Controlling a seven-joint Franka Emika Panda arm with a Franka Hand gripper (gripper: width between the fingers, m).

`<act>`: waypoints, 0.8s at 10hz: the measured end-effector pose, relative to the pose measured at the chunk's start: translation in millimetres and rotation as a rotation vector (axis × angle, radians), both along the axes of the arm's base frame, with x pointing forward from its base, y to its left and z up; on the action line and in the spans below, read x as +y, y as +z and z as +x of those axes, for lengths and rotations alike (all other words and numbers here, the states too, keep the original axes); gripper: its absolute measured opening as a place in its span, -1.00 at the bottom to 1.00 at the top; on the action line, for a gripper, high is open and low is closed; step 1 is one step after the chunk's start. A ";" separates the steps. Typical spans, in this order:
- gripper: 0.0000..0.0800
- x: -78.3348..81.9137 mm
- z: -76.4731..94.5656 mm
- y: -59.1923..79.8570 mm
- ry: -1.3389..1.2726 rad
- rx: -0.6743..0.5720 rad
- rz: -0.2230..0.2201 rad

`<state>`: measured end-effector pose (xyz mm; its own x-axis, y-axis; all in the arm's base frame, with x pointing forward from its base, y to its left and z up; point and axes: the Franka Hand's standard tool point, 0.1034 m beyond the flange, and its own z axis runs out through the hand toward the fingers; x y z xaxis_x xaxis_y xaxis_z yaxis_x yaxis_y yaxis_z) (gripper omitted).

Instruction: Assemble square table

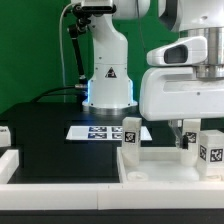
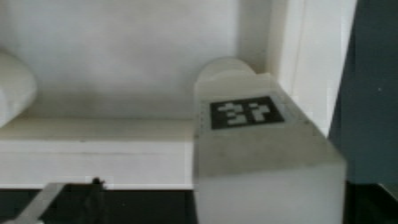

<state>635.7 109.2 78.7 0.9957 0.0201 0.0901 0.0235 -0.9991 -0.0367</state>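
The white square table top [image 1: 150, 166] lies at the front right of the exterior view with its raised rim up. One tagged white leg [image 1: 130, 134] stands upright at its left corner, and a second tagged leg [image 1: 211, 150] stands at its right side. My gripper [image 1: 186, 136] hangs low over the top, just above that right leg. In the wrist view a chunky leg [image 2: 249, 112] stands in a corner of the table top [image 2: 107, 60], close below the gripper [image 2: 196, 212]. One dark finger [image 2: 57, 204] shows apart from the leg. The jaws stand open and hold nothing.
The marker board [image 1: 105, 130] lies flat on the black table in front of the robot's base [image 1: 108, 85]. Low white border rails run along the front edge [image 1: 60, 172] and the left [image 1: 5, 135]. A green wall stands behind.
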 end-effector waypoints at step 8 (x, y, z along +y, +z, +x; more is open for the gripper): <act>-0.28 3.4 -1.7 -2.5 -0.673 0.059 0.053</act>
<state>633.9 112.6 76.2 0.7929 -0.6091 0.0191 -0.6067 -0.7920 -0.0684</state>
